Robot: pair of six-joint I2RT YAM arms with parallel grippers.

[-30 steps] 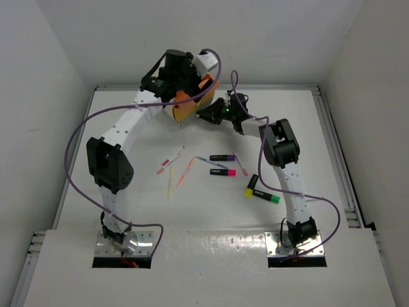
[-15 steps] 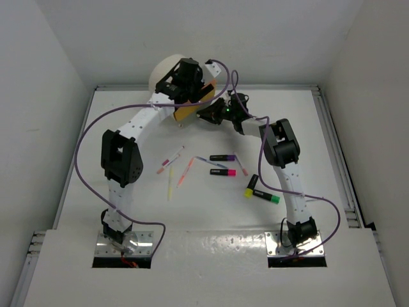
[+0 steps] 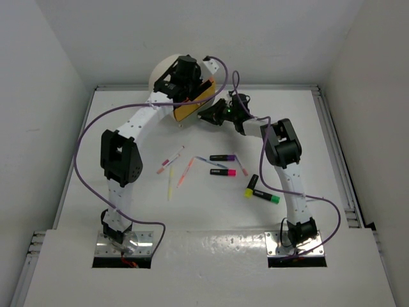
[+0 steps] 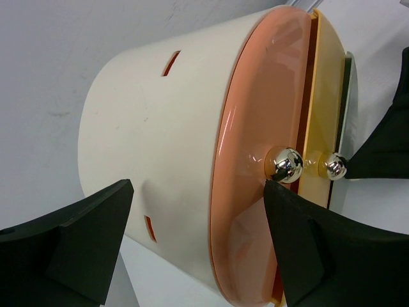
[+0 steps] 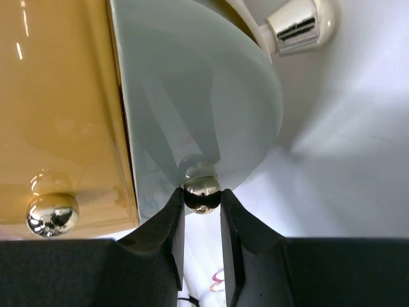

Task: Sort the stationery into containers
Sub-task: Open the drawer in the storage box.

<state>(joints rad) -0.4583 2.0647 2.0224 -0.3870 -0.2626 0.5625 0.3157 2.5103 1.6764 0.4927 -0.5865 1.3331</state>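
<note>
At the far table (image 3: 294,102) edge, right fingers (image 5: 169,236) pinch a cabinet (image 4: 160,141) knob (image 5: 202,192).

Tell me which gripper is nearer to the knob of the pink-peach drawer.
Left. The left gripper stands open with one finger right beside that knob; the right gripper is shut on the pale drawer's knob.
</note>
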